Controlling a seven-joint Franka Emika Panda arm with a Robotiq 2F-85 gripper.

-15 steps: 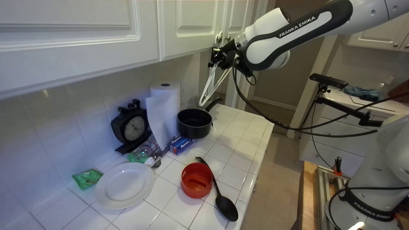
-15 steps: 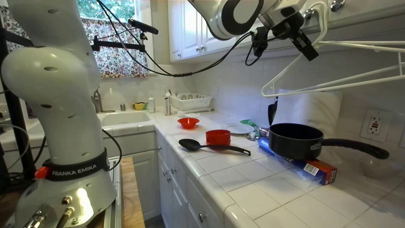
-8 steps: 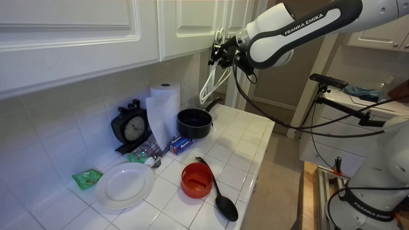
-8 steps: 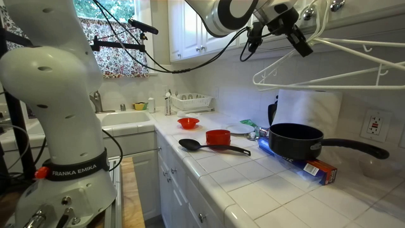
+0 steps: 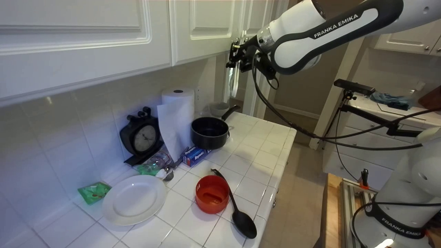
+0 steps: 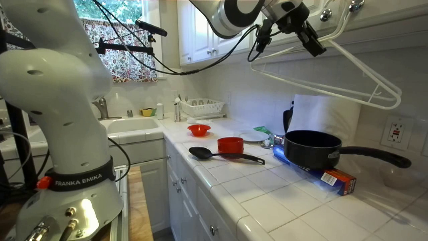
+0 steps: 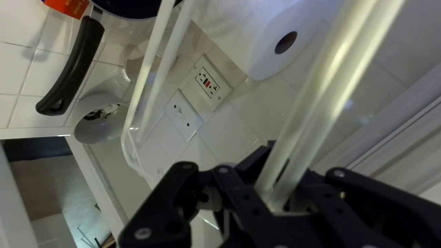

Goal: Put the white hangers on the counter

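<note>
One gripper (image 7: 282, 172) is clamped on the white hangers (image 7: 311, 93), two of whose rods converge into its grip in the wrist view. The hangers hang in the air above the counter (image 6: 277, 207), their hooks rising close to the cabinet knobs (image 6: 326, 14); contact between hook and knob cannot be judged. In an exterior view the hangers (image 6: 347, 56) spread as broad triangles; nearly edge-on in an exterior view, the hangers (image 5: 235, 82) form a narrow strip below the gripper. A switch plate (image 7: 183, 115) reads clearly only in the wrist view, where a white cup (image 7: 100, 132) contains dark and bright patches, not identifiable. A black saucepan (image 5: 209, 137) stands on a blue Reynolds box (image 5: 195, 156), lower than the hangers, and a red cup (image 5: 212, 196) stands just beside a black spoon (image 5: 243, 220); what marks the red cup's floor is unclear. A white dish rack (image 6: 203, 108), shown only in an exterior view, holds rounded dishes (image 6: 200, 102). Behind the hangers in an exterior view, a paper-towel roll (image 6: 327, 113) stands upright near the saucepan. Farther along the counter lie a white plate (image 5: 134, 199) and, beside it, a green packet (image 5: 94, 193); a black clock (image 5: 144, 137) stands near the roll.
</note>
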